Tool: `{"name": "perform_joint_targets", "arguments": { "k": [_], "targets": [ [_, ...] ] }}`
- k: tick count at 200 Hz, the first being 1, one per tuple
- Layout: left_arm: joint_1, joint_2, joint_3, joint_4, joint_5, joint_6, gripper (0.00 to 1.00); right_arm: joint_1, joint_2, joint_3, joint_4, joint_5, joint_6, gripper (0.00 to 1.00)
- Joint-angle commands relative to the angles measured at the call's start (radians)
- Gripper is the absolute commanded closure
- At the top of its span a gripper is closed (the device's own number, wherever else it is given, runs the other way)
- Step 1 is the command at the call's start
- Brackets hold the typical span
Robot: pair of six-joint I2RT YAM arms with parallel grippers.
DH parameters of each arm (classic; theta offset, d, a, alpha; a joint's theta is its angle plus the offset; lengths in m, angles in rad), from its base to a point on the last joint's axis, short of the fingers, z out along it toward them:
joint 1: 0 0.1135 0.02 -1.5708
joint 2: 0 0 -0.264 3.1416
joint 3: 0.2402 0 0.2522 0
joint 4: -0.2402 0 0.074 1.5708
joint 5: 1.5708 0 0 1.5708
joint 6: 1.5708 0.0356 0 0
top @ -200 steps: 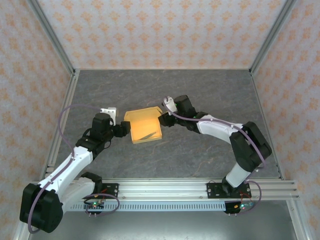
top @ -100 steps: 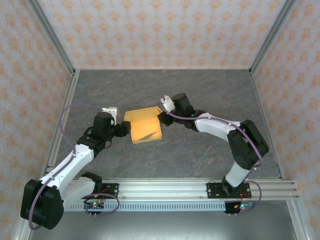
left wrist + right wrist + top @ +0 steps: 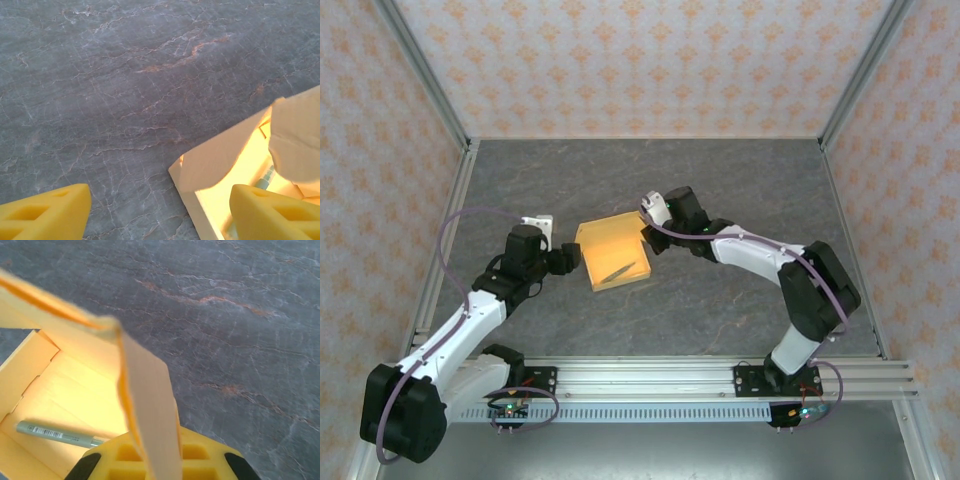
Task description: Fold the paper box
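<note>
The paper box [image 3: 610,245] lay on the grey marbled surface [image 3: 740,180], open side up, between the two arms. It was a shallow tray of light orange card with low upright walls. A thin greenish pen [image 3: 618,271] lay at a slant on the box's floor, toward its near wall. In the right wrist view a barcode label showed on the pen's barrel.

The right tool [image 3: 645,230] was at the box's far right corner. It was clenched on a flap [image 3: 147,405] of the box. In the right wrist view the thin card ran down from the box's rim and ended pinched between the yellow fingers [image 3: 210,462]. The flap stood raised above the box's floor, tilted, with its edge turned toward the camera.

The left tool [image 3: 570,259] was at the box's left side, just beside its left wall. It was released, with its yellow fingers [image 3: 45,210] spread wide. In the left wrist view one finger sat over the bare surface outside the box and the other sat over the box's inside. The box's corner and a stretch of its wall lay between them. Whether either finger touched the card could not be told. Another piece of the box's card rose at the right edge of that view, above the finger that sat inside the box.
</note>
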Motion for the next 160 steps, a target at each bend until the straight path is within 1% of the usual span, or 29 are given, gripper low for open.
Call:
{"name": "perform_joint_targets", "arguments": {
  "k": [1,24,55,106,160],
  "targets": [
    [0.011,-0.02,0.023,-0.025,0.01,-0.012,0.26,0.006,-0.063,0.017,-0.056,0.088,-0.025,0.94],
    [0.01,-0.019,0.018,-0.021,0.01,-0.017,0.26,0.006,-0.085,0.026,-0.102,0.193,-0.005,0.96],
    [0.01,-0.015,0.016,-0.01,0.018,-0.024,0.27,0.006,-0.083,0.051,-0.159,0.346,0.088,0.97],
    [0.006,0.004,0.015,0.029,0.028,-0.039,0.28,0.006,-0.057,0.073,-0.184,0.48,0.206,0.97],
    [-0.008,0.05,0.006,0.133,0.03,-0.063,0.28,0.011,-0.021,0.086,-0.165,0.63,0.357,0.97]
  ]
}}
